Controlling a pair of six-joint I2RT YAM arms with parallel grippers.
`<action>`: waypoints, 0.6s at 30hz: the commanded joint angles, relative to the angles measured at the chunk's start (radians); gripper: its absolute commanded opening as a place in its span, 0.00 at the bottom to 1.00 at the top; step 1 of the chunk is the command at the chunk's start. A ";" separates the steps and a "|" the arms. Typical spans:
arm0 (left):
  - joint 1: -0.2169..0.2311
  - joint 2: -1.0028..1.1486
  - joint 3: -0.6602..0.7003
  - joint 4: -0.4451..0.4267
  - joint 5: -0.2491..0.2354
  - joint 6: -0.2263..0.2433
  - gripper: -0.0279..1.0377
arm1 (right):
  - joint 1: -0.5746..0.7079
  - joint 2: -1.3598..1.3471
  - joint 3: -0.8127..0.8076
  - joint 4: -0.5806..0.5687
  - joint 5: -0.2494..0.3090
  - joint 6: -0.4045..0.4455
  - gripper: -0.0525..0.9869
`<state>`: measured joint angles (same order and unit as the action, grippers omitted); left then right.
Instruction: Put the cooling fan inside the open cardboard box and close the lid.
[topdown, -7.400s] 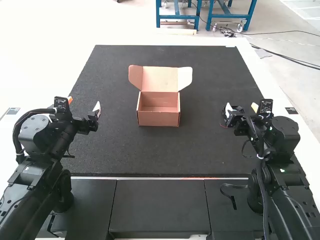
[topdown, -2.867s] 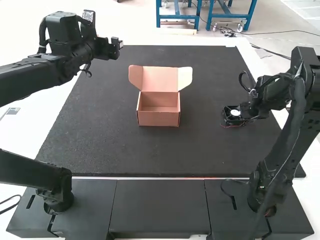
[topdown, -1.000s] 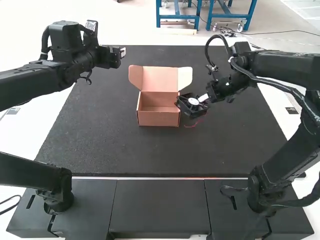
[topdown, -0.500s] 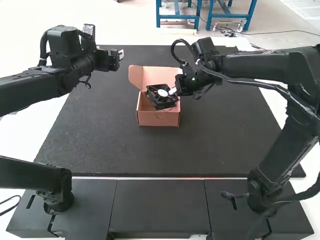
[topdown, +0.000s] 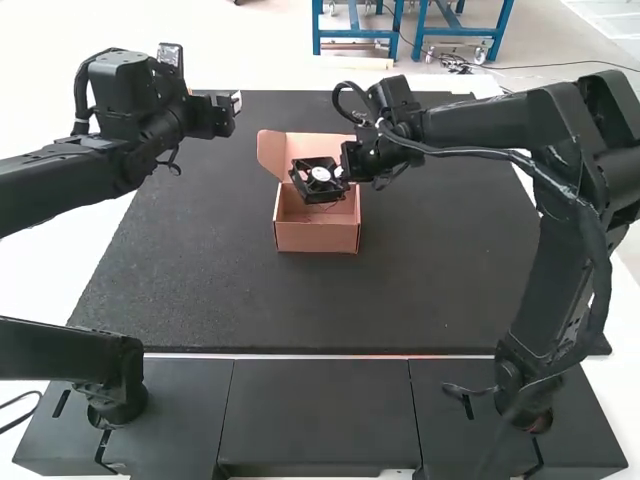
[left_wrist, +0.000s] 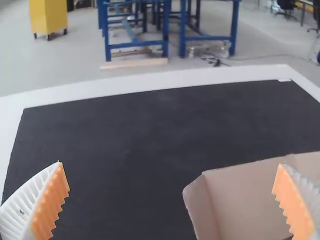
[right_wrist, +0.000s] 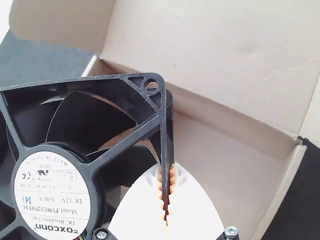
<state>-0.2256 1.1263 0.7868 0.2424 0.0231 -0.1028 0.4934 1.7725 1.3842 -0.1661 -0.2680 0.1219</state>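
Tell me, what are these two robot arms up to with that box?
The right arm's tool grips a black square cooling fan by the edge of its frame and holds it tilted over the opening of a small brown cardboard box on a black mat. The fan is not yet set down inside, and the box's lid stands up open. The left arm's tool is open and empty, hovering near the lid's back left corner.

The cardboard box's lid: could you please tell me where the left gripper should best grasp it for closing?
Probably its free top edge, from behind: the lid stands upright, hinged at the cardboard box's back wall, with the open left gripper nearby.
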 joint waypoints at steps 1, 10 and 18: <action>0.020 -0.025 -0.014 0.012 -0.025 -0.009 0.93 | 0.002 0.005 0.016 0.033 0.024 0.024 0.03; 0.031 -0.025 -0.024 0.014 -0.026 -0.015 0.93 | 0.001 0.062 -0.008 0.071 0.032 0.012 0.03; 0.032 -0.033 -0.024 0.009 -0.026 -0.017 0.93 | 0.008 0.093 -0.039 0.125 0.032 0.012 0.03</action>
<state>-0.2028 1.1263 0.7605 0.2443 0.0063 -0.1108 0.4934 1.8648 1.3457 -0.0631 -0.2344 0.1276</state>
